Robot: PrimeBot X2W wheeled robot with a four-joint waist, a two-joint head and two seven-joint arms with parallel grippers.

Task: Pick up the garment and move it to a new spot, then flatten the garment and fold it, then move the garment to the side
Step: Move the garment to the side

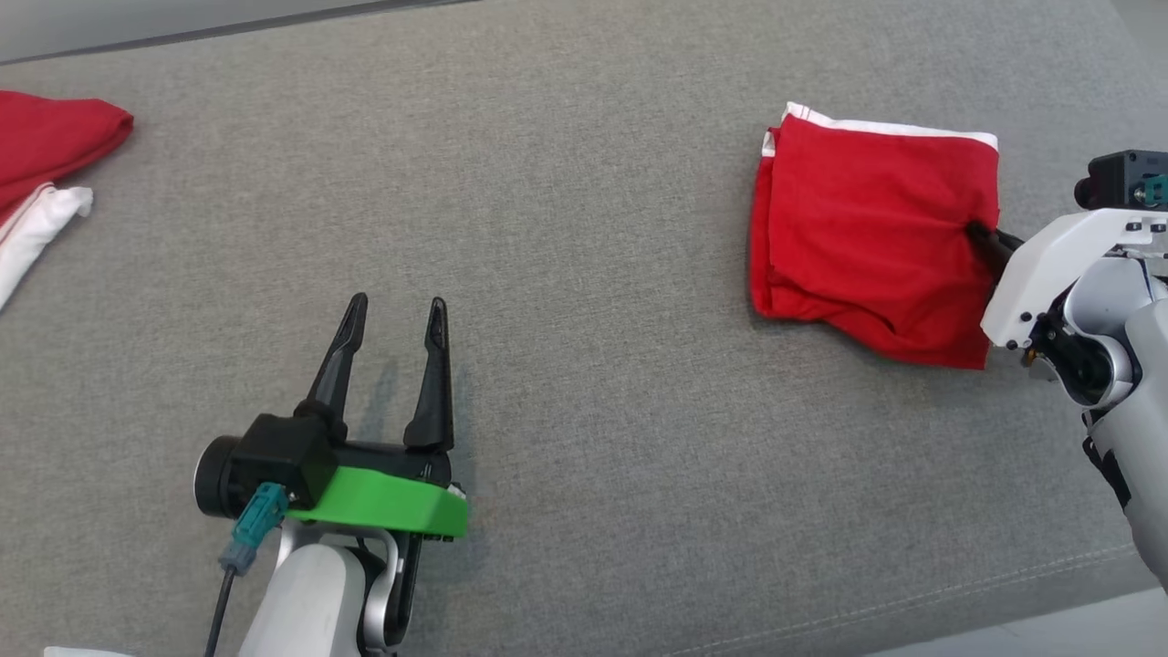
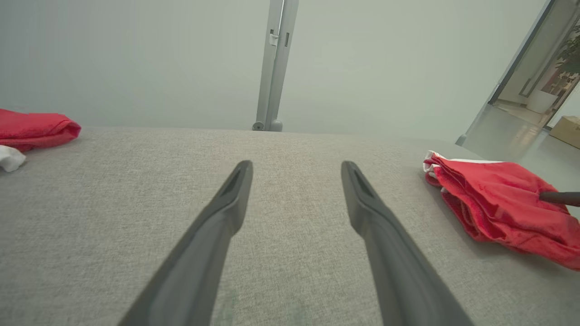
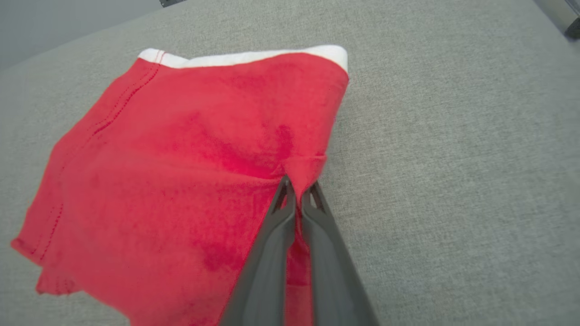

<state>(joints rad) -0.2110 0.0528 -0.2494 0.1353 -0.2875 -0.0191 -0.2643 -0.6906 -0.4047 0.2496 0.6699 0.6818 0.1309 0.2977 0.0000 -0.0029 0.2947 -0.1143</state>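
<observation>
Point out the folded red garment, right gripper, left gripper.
folded red garment [image 1: 867, 219], head view, middle of cloth
right gripper [image 3: 298, 184], right wrist view, between shut fingertips
left gripper [image 1: 398, 303], head view, between open fingertips

A crumpled red-and-white cloth [image 1: 46, 137] lies at the far left edge of the grey fabric surface [image 1: 584, 228]. Beyond the surface's far edge stands a pale metal post [image 2: 275, 68].

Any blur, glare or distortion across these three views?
Head view: even, soft light, sharp; faint shadow beside the left pincer on the grey surface. Left wrist view: wide-angle bows the surface's far edge. Right wrist view: right pincer soft up close, red garment crisp; no glare.
</observation>
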